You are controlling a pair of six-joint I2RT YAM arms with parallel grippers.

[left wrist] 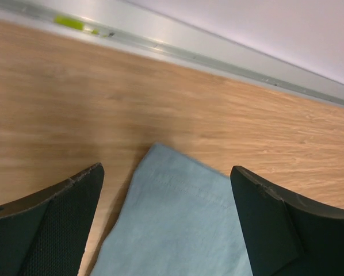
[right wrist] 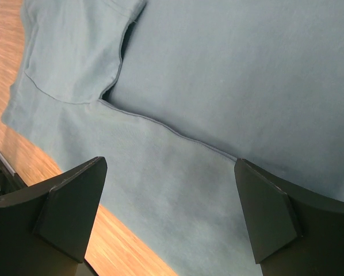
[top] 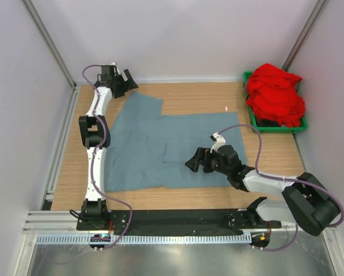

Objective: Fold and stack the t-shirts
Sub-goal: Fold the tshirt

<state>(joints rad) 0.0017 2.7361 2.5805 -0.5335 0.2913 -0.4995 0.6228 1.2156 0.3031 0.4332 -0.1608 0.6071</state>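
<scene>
My left tool (left wrist: 166,178) is spread wide with nothing between its fingers, poised over the far corner of the grey-blue t-shirt (top: 160,149). My right tool (right wrist: 171,167) is spread too, above the same shirt close to a seam. That shirt lies flat across the wooden table (top: 201,98). The red t-shirt (top: 274,95) sits bunched in a green bin (top: 281,130) at the far right corner.
</scene>
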